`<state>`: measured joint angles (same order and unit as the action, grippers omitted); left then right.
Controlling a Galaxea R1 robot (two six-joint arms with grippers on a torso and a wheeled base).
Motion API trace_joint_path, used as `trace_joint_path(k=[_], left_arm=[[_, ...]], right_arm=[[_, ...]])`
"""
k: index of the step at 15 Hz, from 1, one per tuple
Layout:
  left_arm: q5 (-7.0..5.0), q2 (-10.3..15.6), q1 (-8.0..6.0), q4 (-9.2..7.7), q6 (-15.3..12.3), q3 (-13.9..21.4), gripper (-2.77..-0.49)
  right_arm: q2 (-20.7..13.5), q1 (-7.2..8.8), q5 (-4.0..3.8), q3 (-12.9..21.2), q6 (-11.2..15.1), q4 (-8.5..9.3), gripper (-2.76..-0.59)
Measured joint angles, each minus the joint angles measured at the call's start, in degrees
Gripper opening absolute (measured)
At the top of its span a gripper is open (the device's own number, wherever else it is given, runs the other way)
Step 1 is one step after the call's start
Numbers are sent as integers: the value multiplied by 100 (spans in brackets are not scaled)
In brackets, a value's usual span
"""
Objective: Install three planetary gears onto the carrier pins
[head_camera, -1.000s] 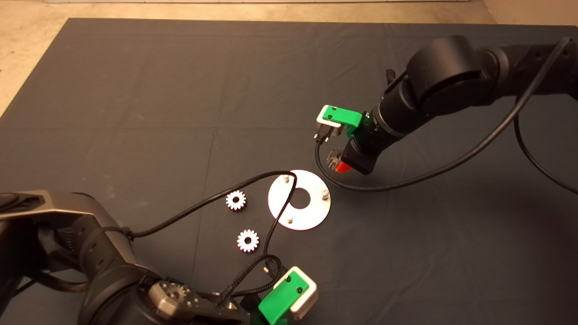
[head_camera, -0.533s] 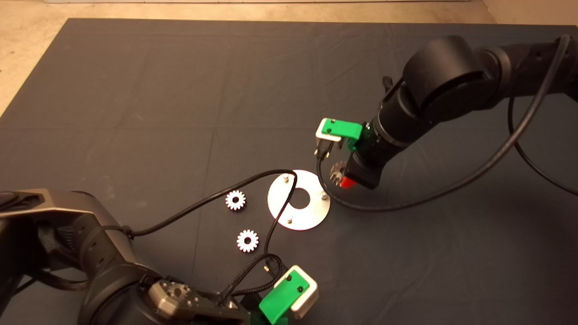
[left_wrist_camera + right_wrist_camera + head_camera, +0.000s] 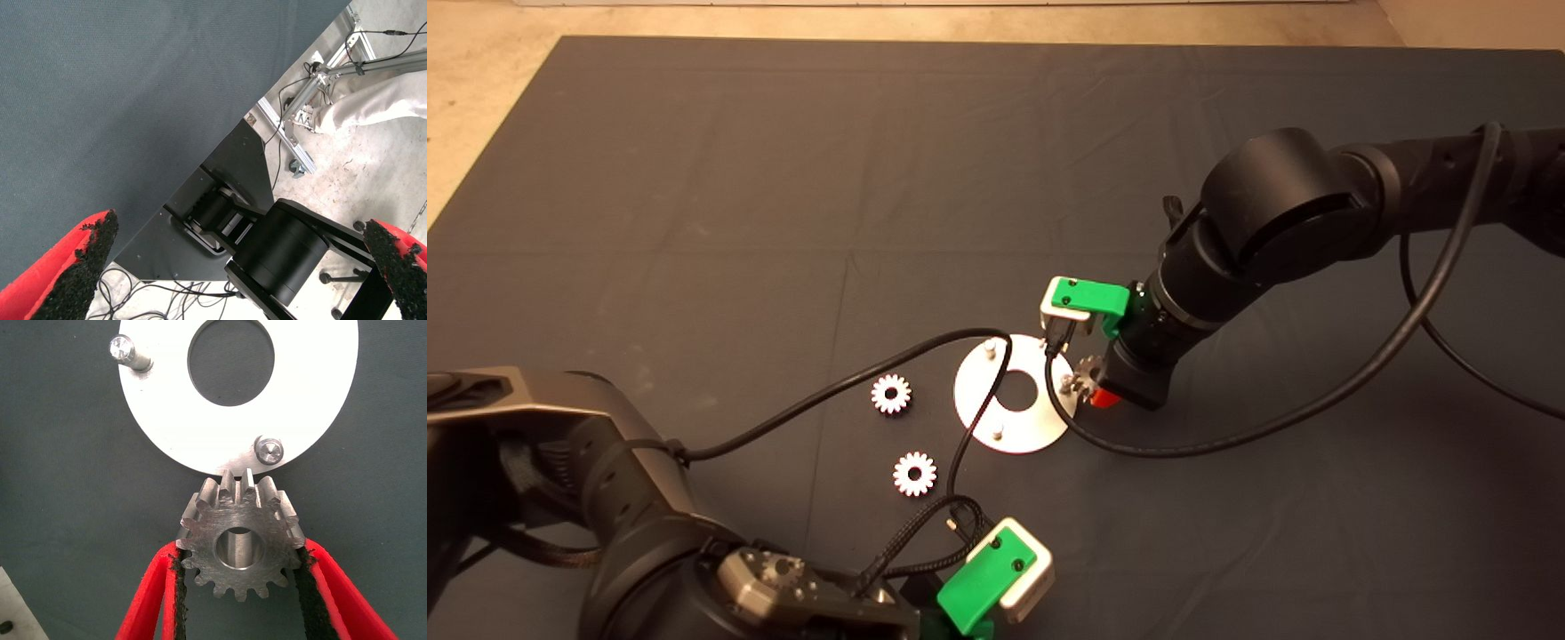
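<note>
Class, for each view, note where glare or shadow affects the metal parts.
Head view: the plate and two loose gears glare almost white. Right wrist view: the gear held in the right gripper is evenly lit, while the pin tops glint. Left wrist view: none of these parts shows.

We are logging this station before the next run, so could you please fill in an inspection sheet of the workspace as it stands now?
Surface: dark mat, wrinkled.
Job's things: plate with three bare pins; two gears lie flat beside it; third gear held above the plate's rim, short of the nearest pin.
Clutter: nothing seen.
Grippers: right gripper shut on the third gear; left gripper open, parked at the mat's near edge.
Cables: black cable crosses the plate.
Surroundings: pale floor, metal frame, a person's leg.
</note>
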<state>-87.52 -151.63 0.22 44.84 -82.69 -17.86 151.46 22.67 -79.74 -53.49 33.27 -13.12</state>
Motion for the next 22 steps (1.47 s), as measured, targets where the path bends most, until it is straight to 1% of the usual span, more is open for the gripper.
trace_joint_path(k=[2,5,7,8,10,11,12,13,14,15,17,18,22], left_arm=[[1,0,-40,0,0,0,-61],[0,0,-44,0,0,0,-61],[0,-13,-44,0,0,0,-61],[0,-13,-43,-2,0,0,-61],[0,-11,-43,0,0,0,-61],[-2,-11,-44,0,0,0,-61],[0,-11,-43,0,0,0,-61],[0,-13,-44,-1,0,0,-61],[0,-11,-44,0,0,0,-61],[0,-11,-43,0,0,0,-61],[0,-11,-43,-2,0,0,-61],[0,-11,-44,0,0,0,-61],[0,-11,-44,0,0,0,-61]], right_arm=[[83,1,2,-50,0,0,-246],[262,1,26,-177,0,0,-246],[323,1,20,-310,-2,-2,-247],[332,1,2,-321,-2,-2,-247],[334,-2,0,-323,-4,-2,-247],[332,-30,-6,-336,-5,-2,-247],[332,-94,-16,-347,-6,-2,-247],[334,-146,-41,-351,-9,-2,-247],[334,-193,-90,-361,-22,-2,-247],[334,-219,-109,-382,-22,-2,-246],[332,-305,-135,-561,-28,-11,-247],[332,-319,-146,-577,-37,-9,-247],[384,-316,-144,-603,-41,-38,-247]])
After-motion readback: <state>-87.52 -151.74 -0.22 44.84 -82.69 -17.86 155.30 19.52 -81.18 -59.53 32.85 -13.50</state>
